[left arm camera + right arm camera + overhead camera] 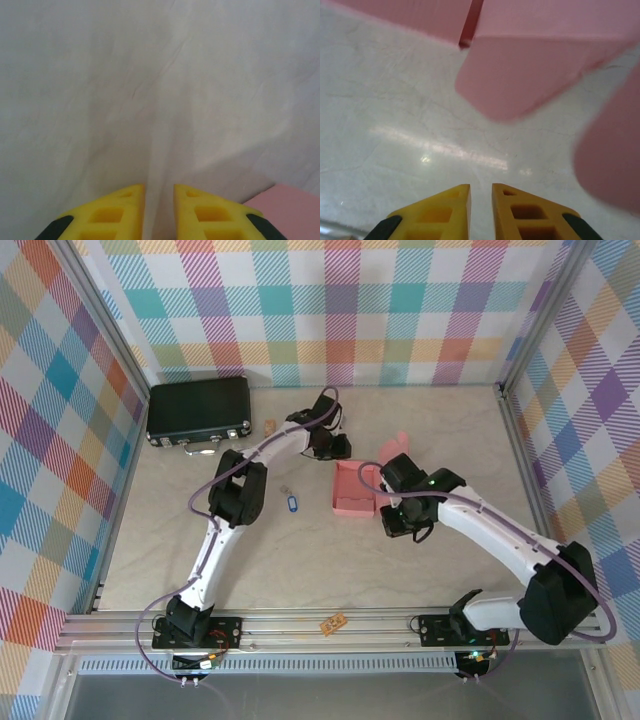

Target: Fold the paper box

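From above, the box (354, 490) lies mid-table, part folded, a flap raised at its far right, nothing visible inside. The left gripper (335, 447) sits just beyond it, the right gripper (392, 502) at its right edge. A black case (199, 412) lies closed, far left.

Left wrist: fingers (122, 212) nearly together, holding nothing; a box corner (287, 200) lower right.

Right wrist: fingers (442, 212) nearly together, empty; box flaps (530, 75) ahead.

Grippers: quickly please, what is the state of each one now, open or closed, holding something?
Left gripper: nearly closed, narrow gap, holding nothing.
Right gripper: nearly closed, narrow gap, holding nothing; the pink paper box lies ahead, untouched.
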{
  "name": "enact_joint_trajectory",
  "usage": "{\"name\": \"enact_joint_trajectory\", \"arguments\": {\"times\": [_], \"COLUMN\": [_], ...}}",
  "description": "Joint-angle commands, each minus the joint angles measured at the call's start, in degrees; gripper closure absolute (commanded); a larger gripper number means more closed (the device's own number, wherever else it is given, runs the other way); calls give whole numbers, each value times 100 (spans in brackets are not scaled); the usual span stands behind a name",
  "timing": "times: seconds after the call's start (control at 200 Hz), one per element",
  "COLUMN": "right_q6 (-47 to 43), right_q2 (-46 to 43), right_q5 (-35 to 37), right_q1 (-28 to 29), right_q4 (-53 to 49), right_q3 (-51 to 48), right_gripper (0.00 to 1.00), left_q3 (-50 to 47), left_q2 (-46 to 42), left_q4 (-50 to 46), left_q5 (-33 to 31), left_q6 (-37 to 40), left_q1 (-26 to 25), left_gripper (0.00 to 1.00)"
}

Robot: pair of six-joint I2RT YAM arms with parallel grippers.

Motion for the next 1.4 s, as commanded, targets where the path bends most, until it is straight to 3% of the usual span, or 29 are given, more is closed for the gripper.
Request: {"name": "enact_joint_trajectory", "arguments": {"times": [0.0, 0.37, 0.785, 0.97, 1.245, 1.395], "right_q6": [91, -565, -1255, -1033, 118, 799], "right_q2": [188, 864, 1817, 1263, -183, -452], "right_q5": [330, 598, 493, 272, 22, -338], "right_q1": [-160, -771, -863, -859, -874, -1277], "right_q4": [328, 1275, 1756, 1713, 1693, 1898], "right_q3": [17, 252, 1057, 872, -348, -990], "right_gripper": [81, 81, 81, 78, 63, 58], "left_q3": [-554, -3027, -5162, -5232, -5259, -5215], "left_q2": [-441, -1850, -3002, -3036, -3188, -3179], "left_q4": [-299, 869, 2799, 2821, 2683, 2632], "left_q5": [72, -29, -102, -393, -779, -762], "left_q6": [106, -512, -1886, -2084, -2081, -2050], "left_q1": [-58, -149, -731, -983, -1043, -1039], "left_gripper": [79, 80, 80, 80, 79, 79]}}
